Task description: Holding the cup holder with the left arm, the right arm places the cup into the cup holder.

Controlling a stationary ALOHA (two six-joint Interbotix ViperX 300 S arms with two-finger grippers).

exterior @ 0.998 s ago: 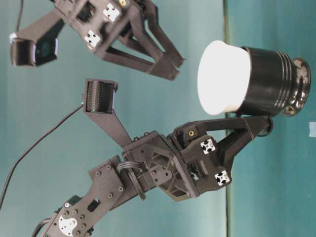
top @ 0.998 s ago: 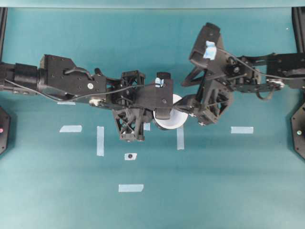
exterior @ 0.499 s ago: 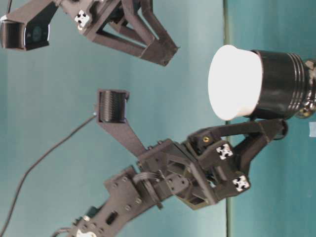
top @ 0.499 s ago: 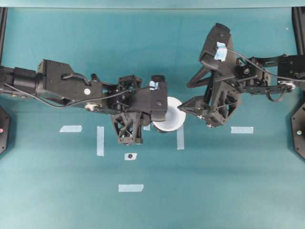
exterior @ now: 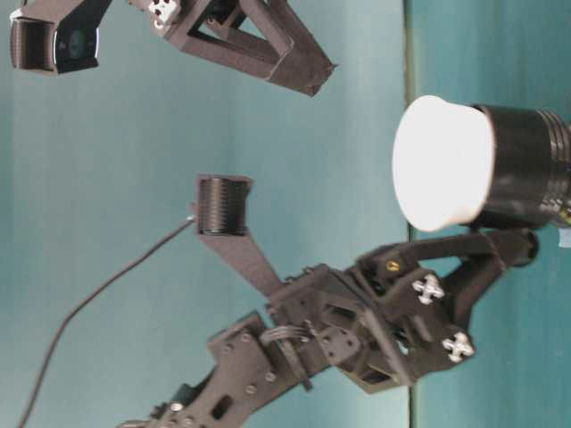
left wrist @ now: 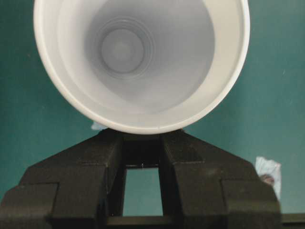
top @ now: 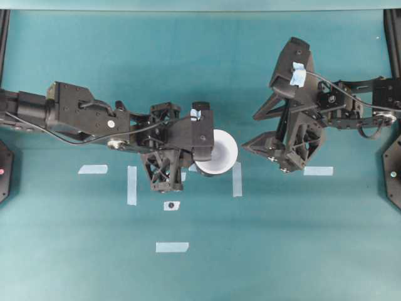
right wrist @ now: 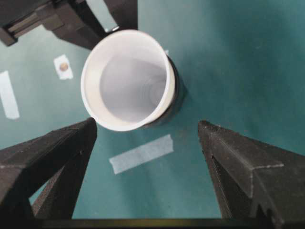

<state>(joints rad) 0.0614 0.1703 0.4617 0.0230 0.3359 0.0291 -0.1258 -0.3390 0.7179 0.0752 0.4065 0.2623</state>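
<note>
The white cup (top: 219, 150) sits inside the black cup holder (exterior: 526, 165), with its wide rim standing out above the holder (right wrist: 174, 90). In the left wrist view the cup (left wrist: 141, 62) fills the top of the frame and hides the holder's handle. My left gripper (left wrist: 142, 143) is shut on the cup holder from the side, just under the cup's rim (exterior: 513, 248). My right gripper (top: 264, 157) hangs open to the right of the cup, apart from it. Nothing is between its fingers (right wrist: 147, 124).
Pale tape strips lie on the teal table (top: 313, 238): one (top: 237, 179) beside the cup, others at the left (top: 131, 185) and right (top: 318, 170). A tape scrap with a dark spot (top: 170, 205) lies in front of the left arm.
My right gripper, open throughout, has drawn back to the right, away from the cup. The left arm has shifted the holder with the cup slightly left and lower.
</note>
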